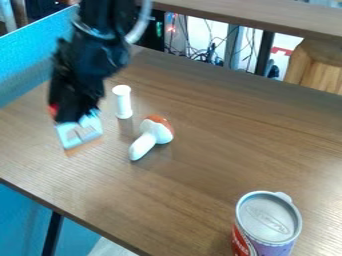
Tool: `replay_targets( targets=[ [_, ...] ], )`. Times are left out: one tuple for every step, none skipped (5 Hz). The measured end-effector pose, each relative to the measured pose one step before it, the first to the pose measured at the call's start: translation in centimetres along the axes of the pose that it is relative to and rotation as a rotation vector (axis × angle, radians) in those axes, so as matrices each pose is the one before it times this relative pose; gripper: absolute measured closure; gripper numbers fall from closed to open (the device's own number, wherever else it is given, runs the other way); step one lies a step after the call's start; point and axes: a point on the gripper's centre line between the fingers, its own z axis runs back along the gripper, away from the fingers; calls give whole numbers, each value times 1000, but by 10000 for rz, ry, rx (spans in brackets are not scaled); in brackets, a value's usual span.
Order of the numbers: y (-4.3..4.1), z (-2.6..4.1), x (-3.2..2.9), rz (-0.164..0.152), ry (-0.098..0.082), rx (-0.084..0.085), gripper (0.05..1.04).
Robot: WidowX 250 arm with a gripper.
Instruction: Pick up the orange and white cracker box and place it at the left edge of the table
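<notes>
The black gripper (pixel 80 132) hangs at the left of the view, a small pale blue-white box at its lower end over the wooden table near the left side. A small orange-brown patch shows along the bottom of the box. To its right stands a white cylinder (pixel 123 103) with wider ends, upright. Further right and a little lower lies a toy mushroom (pixel 155 131), its orange-brown cap toward the upper right and its white stem toward the lower left. Both are apart from the gripper. The gripper holds the box.
A can (pixel 268 220) with a silver lid stands upright near the bottom right of the wooden table (pixel 200 200). A blue panel (pixel 33 55) borders the upper left. A raised wooden shelf (pixel 254 15) runs along the back, with cables (pixel 200 50) below it.
</notes>
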Motion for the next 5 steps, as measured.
replay_targets(
  targets=[
    [4523, -2271, -1129, 2054, 1166, -946, 711],
    [3003, -1096, 765, 856, 586, -822, 711],
    [2295, -935, 1600, 557, 646, -498, 711],
    [948, 14, 839, 222, 133, -329, 711],
    [878, -651, 405, -153, -15, -140, 711]
  ],
)
